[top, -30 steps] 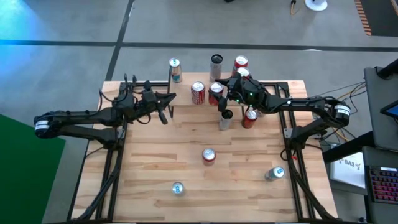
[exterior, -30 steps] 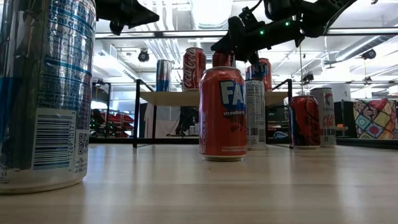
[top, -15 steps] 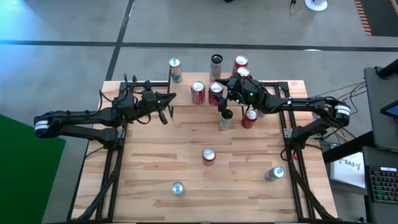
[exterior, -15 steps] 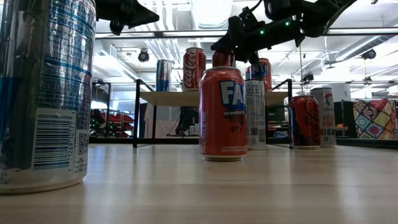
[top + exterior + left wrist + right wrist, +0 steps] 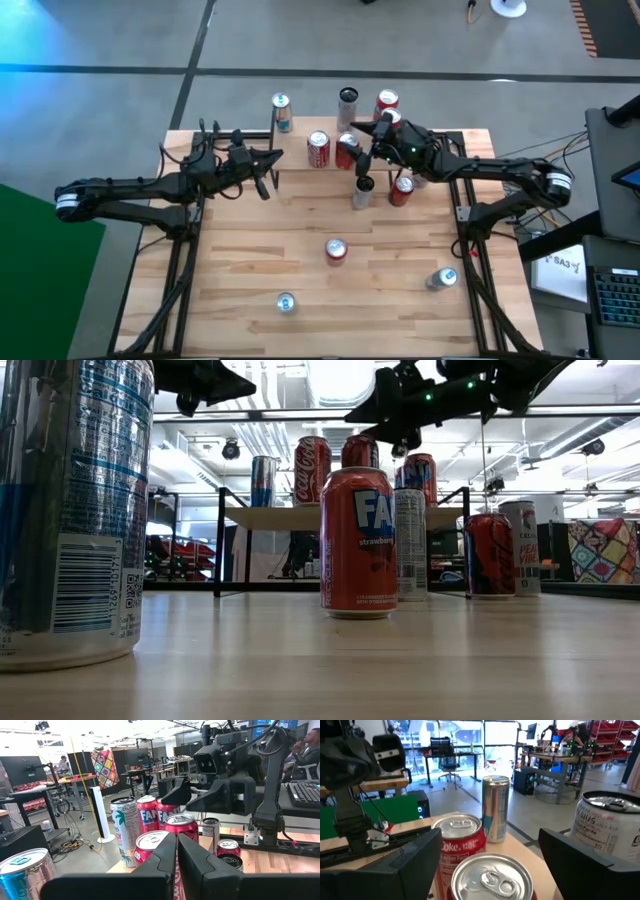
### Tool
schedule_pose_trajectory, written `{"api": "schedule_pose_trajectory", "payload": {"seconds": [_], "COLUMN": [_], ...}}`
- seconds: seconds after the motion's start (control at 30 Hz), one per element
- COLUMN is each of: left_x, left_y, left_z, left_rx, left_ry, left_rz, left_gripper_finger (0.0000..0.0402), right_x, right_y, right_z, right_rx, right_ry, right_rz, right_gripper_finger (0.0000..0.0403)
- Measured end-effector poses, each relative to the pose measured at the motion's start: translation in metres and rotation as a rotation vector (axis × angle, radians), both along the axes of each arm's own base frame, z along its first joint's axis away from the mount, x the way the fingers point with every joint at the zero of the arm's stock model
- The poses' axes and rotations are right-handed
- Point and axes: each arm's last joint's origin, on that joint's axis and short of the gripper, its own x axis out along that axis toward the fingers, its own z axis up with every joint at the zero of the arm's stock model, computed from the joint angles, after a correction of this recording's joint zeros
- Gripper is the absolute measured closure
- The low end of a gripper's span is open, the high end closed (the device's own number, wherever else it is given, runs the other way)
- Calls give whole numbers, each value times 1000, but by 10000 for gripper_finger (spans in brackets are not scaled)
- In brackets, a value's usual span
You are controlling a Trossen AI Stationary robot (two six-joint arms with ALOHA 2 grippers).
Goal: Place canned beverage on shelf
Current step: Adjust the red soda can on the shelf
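Strawberry can (image 5: 358,543) partly hides shelf (image 5: 300,517) cans.

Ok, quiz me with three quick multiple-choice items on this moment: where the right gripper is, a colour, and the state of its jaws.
1. Where is the right gripper?
A. Over a can on the shelf
B. Over the Fanta can
C. Under the shelf

2. What colour is the Fanta can?
A. Green
B. Red
C. Yellow

3. The right jaws are:
A. Shut on a can
B. Open
C. Shut on nothing

Answers:
1. A: the right wrist view shows a can top just below the jaws, on the plank.
2. B: its body is red in the low view.
3. B: the jaws stand wide apart, clear of the can.
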Motion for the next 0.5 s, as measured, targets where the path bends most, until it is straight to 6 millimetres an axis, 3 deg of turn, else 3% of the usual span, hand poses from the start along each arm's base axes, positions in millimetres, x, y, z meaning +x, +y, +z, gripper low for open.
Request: {"api": "schedule_pose_trajectory", "payload": {"seconds": [0.23, 0.5], "left_x": [0, 4], "left_y": [0, 1], "left_z": [2, 4], "left_rx": [3, 27], "left_ry": [-13, -1], "left_rz": [0, 4], "left_gripper_finger": [402, 402], "right_x": [-6, 5], "right_y": [3, 1], "right_z": [20, 66], "right_rx": [8, 26], "right_ry": [-11, 211], "right_rz": [1, 26], "right_gripper_finger": [86, 140]}}
